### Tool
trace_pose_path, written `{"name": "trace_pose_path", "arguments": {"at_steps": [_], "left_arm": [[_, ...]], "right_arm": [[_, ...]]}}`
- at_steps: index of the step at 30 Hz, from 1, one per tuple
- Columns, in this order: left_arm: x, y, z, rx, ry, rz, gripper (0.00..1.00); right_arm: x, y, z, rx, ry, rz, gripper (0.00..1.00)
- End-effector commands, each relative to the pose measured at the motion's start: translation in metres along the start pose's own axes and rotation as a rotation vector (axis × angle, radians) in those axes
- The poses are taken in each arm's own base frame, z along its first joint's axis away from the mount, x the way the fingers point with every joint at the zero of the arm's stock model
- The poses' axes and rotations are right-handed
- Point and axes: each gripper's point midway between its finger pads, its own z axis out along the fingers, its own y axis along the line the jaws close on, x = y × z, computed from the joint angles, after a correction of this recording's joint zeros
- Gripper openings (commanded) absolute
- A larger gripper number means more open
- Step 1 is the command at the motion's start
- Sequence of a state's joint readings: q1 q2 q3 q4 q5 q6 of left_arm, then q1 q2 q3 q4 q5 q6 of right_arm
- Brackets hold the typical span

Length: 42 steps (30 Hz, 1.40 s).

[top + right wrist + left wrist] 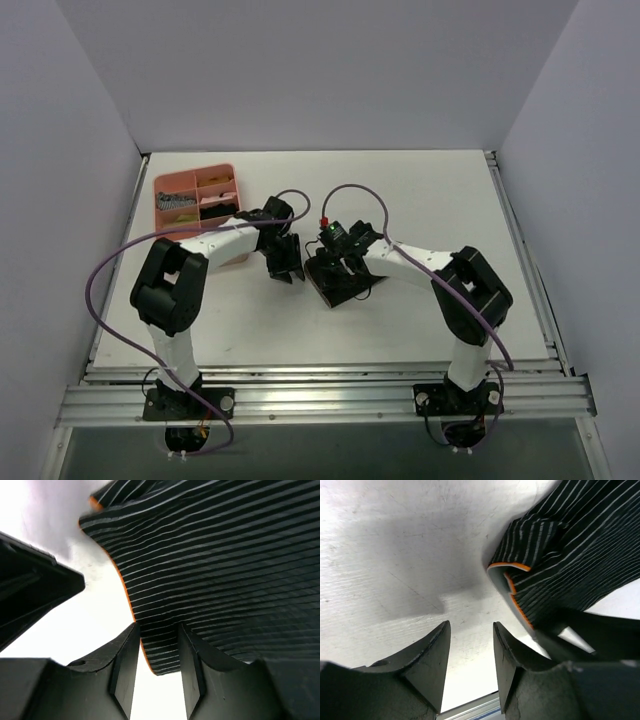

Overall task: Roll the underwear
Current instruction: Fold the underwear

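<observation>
The underwear (338, 278) is a small black garment with thin pale stripes and an orange-brown edge, lying flat on the white table beneath my right gripper. My left gripper (283, 262) is just left of it, open and empty over bare table (471, 630); the fabric's folded corner (560, 555) lies to its upper right. My right gripper (337, 250) hovers over the garment's left edge. In the right wrist view its jaws (157, 630) stand open, with the orange-trimmed edge of the striped fabric (215, 560) showing between and beyond them.
A pink divided tray (165, 187) with small items stands at the back left, close behind my left arm. The left gripper's black body (35, 595) shows at the left of the right wrist view. A metal rail (320, 395) runs along the table's near edge.
</observation>
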State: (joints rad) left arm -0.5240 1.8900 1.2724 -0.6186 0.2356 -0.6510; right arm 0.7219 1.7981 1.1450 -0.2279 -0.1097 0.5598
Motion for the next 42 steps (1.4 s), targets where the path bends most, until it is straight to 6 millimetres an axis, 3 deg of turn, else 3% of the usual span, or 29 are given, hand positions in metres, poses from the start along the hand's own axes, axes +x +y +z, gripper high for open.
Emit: {"name": "trace_pose_path", "arguments": {"at_steps": [1, 5, 8, 14, 19, 21, 24, 29, 33, 34, 35, 38, 42], "left_arm": [[-0.031, -0.014, -0.026, 0.028, -0.098, -0.01, 0.48], [-0.038, -0.017, -0.035, 0.044, -0.104, -0.024, 0.48], [-0.038, -0.026, -0.043, 0.089, -0.102, -0.007, 0.48], [-0.011, -0.053, -0.053, 0.24, -0.07, 0.094, 0.49], [0.016, -0.07, -0.058, 0.311, -0.059, 0.179, 0.54], [0.022, -0.08, -0.056, 0.354, -0.059, 0.188, 0.55], [0.034, -0.078, -0.044, 0.362, -0.024, 0.17, 0.56], [0.057, -0.072, -0.018, 0.316, 0.029, 0.166, 0.56], [0.067, -0.051, -0.001, 0.215, 0.035, 0.125, 0.56], [0.069, -0.047, 0.002, 0.202, 0.037, 0.113, 0.55], [0.069, -0.044, 0.005, 0.192, 0.035, 0.096, 0.55], [0.073, -0.033, 0.014, 0.159, 0.037, 0.069, 0.51], [0.076, -0.027, 0.019, 0.143, 0.034, 0.048, 0.49]], "right_arm": [[0.005, 0.014, 0.015, -0.011, 0.015, -0.014, 0.32], [0.034, 0.0, 0.03, 0.048, 0.095, -0.021, 0.3], [0.057, -0.011, 0.023, 0.075, 0.122, -0.029, 0.3], [0.093, -0.027, -0.01, 0.088, 0.142, -0.045, 0.3], [0.093, -0.032, -0.047, 0.085, 0.096, -0.011, 0.31], [0.083, -0.03, -0.06, 0.079, 0.057, 0.009, 0.32], [0.065, -0.032, -0.072, 0.125, 0.004, 0.061, 0.33], [0.02, -0.057, -0.074, 0.242, -0.072, 0.182, 0.33], [-0.02, -0.073, -0.059, 0.331, -0.105, 0.246, 0.34], [-0.036, -0.068, -0.059, 0.318, -0.13, 0.255, 0.34], [-0.04, -0.073, -0.048, 0.337, -0.111, 0.257, 0.34], [-0.066, -0.064, -0.04, 0.32, -0.136, 0.252, 0.35], [-0.079, -0.059, -0.016, 0.332, -0.114, 0.244, 0.37]]}}
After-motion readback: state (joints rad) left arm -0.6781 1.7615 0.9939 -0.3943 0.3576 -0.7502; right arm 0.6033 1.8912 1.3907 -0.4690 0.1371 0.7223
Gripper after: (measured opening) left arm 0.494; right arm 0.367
